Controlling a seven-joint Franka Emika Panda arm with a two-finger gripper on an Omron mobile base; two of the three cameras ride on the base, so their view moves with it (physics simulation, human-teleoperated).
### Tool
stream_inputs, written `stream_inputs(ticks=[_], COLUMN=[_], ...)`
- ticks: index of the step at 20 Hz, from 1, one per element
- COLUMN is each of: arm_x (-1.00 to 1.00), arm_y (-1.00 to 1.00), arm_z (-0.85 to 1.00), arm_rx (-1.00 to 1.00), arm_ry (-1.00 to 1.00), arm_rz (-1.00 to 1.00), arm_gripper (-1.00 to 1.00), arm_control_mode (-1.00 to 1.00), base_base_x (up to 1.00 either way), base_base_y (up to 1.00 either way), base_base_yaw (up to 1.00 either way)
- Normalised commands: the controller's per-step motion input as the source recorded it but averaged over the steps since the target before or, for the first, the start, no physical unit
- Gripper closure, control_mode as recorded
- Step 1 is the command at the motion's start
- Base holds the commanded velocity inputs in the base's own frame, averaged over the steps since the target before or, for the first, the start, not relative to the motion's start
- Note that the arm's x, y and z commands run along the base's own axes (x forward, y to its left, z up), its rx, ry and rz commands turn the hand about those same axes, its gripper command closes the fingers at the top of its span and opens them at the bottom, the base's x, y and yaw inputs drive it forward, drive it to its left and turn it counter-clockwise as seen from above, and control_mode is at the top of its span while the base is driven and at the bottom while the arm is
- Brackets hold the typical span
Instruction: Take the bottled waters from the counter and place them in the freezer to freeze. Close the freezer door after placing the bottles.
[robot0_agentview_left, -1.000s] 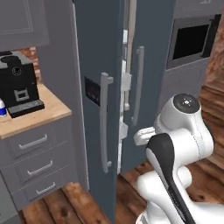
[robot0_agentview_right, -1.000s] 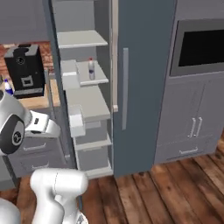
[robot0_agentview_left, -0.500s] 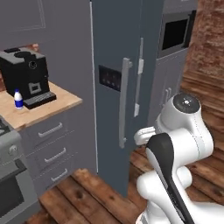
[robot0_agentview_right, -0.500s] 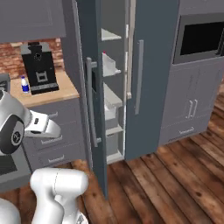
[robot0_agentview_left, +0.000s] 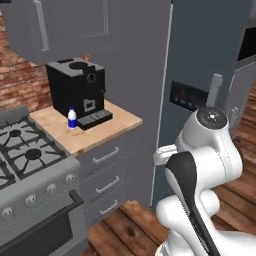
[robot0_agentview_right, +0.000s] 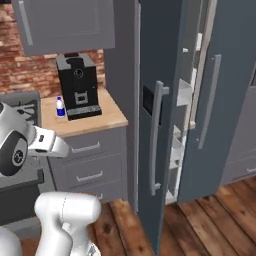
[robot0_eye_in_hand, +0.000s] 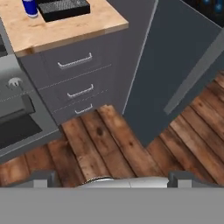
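Note:
A small white bottle with a blue cap and label (robot0_agentview_left: 72, 118) (robot0_agentview_right: 60, 107) stands on the light wood counter (robot0_agentview_left: 107, 131) (robot0_agentview_right: 102, 118), just left of the black coffee machine. Its blue base (robot0_eye_in_hand: 29, 7) shows at the top left of the hand view. The clear-grey bottle with the red cap is hidden. The slate-grey freezer door (robot0_agentview_right: 150, 65) (robot0_agentview_left: 200, 55) (robot0_eye_in_hand: 175, 74) with its black dispenser panel (robot0_agentview_right: 148, 100) stands ajar, and pale shelves (robot0_agentview_right: 177, 145) show behind it. My gripper (robot0_eye_in_hand: 113, 180) hangs low over the wood floor, open, with nothing between its fingertips (robot0_eye_in_hand: 41, 178).
The black coffee machine (robot0_agentview_left: 77, 92) (robot0_agentview_right: 77, 85) sits at the back of the counter. A grey gas stove (robot0_agentview_left: 25, 160) adjoins the counter on the left. Grey drawers with silver handles (robot0_eye_in_hand: 74, 61) lie below the top. The plain twin door (robot0_agentview_right: 225, 90) stands to the right.
Both base views have swung left as the base moved, so the counter and coffee machine now sit near the middle. The white bottle has not moved on the counter.

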Motion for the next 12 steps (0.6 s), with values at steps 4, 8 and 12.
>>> stream_inputs(ticks=[4,8,12], arm_x=[0.00,0.00,0.00], arm_y=[0.00,0.00,0.00], arm_z=[0.00,0.00,0.00], arm_rx=[0.00,0.00,0.00], arm_ry=[0.00,0.00,0.00], arm_rz=[0.00,0.00,0.00], arm_gripper=[-1.00,-1.00,-1.00], arm_control_mode=[1.00,1.00,1.00], base_base_x=[1.00,1.00,1.00], base_base_y=[0.38,0.40,0.53], base_base_yaw=[0.16,0.12,0.11])
